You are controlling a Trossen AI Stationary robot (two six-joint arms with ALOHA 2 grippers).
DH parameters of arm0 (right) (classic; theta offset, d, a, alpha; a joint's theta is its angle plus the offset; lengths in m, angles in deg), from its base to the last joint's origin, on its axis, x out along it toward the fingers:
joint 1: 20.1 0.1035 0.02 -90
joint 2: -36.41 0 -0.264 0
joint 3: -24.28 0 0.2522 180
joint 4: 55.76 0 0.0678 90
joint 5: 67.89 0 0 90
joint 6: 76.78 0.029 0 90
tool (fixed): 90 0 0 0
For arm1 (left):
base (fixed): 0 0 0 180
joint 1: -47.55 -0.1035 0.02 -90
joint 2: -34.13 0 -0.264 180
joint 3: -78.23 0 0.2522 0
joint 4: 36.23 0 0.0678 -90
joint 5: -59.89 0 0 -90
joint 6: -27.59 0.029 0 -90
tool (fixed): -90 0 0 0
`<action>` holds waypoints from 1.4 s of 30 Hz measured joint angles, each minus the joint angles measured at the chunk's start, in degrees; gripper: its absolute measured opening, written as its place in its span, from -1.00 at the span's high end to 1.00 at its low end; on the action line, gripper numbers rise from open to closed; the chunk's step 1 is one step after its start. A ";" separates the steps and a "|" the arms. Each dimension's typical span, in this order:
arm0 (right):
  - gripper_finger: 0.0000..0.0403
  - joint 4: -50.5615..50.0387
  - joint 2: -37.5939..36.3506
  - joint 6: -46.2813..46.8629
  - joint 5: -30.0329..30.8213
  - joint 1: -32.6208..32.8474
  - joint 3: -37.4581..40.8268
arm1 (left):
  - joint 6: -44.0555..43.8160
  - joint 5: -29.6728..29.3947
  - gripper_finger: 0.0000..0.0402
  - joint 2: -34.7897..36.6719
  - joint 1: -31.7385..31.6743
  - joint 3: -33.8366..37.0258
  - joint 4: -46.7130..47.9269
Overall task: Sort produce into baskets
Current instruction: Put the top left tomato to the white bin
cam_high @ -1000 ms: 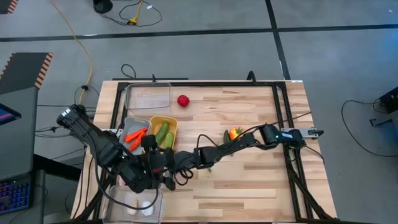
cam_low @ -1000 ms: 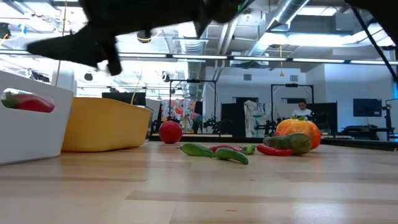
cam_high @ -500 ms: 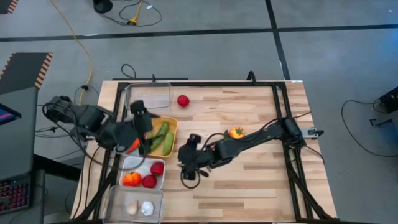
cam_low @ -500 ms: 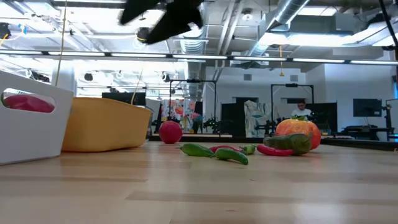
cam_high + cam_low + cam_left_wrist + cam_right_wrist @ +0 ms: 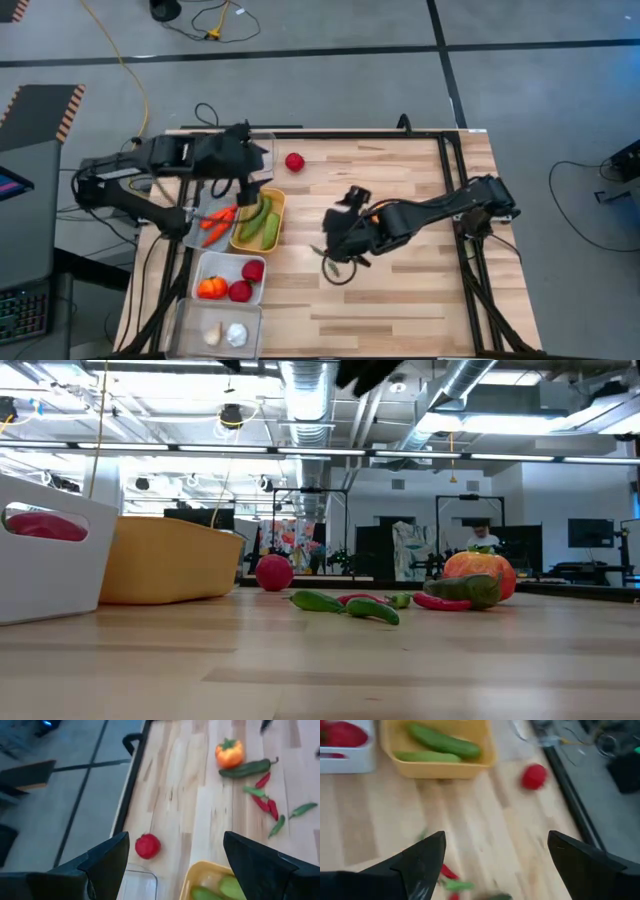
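My left gripper [image 5: 245,178] is open and empty, high above the far clear basket [image 5: 250,152] and the yellow basket [image 5: 259,221], which holds two cucumbers [image 5: 442,741]. A red tomato [image 5: 294,161] lies on the table past it and shows in the left wrist view [image 5: 148,845]. My right gripper [image 5: 333,245] is open and empty above the loose chillies [image 5: 345,603] at mid-table. An orange pepper [image 5: 229,752] and a cucumber [image 5: 247,768] lie beside them. In the low view only dark arm parts show at the top.
The grey basket [image 5: 199,233] holds carrots [image 5: 217,222]. The white basket [image 5: 247,295] holds tomatoes and a pepper. The near clear basket [image 5: 188,325] holds garlic. All stand along the table's left side. Bare wood lies at the right and near sides.
My left gripper has swung from over the white basket toward the table's far edge, to above the far clear basket. My right gripper has drawn back from the near left baskets toward the table's right, to above the chillies. The produce lies as before.
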 joint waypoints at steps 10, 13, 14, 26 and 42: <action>-0.87 -1.74 -9.12 11.47 7.78 1.22 17.43 | 9.86 12.23 -0.55 -10.08 -16.05 0.00 -1.77; -0.87 1.70 -12.01 12.86 7.82 0.63 23.76 | 11.63 14.93 -0.55 -14.21 -19.33 0.00 -2.63; -0.87 2.78 -12.91 12.94 7.74 0.41 25.46 | 12.03 15.68 -0.55 -15.70 -20.18 0.00 -2.95; -0.87 7.01 -22.43 20.85 7.81 0.42 40.12 | 16.88 17.40 -0.55 -30.78 -26.40 0.00 -9.59; -0.87 14.99 -23.15 23.65 7.78 0.42 48.76 | 11.20 19.08 -0.55 -35.79 -28.45 0.00 -12.14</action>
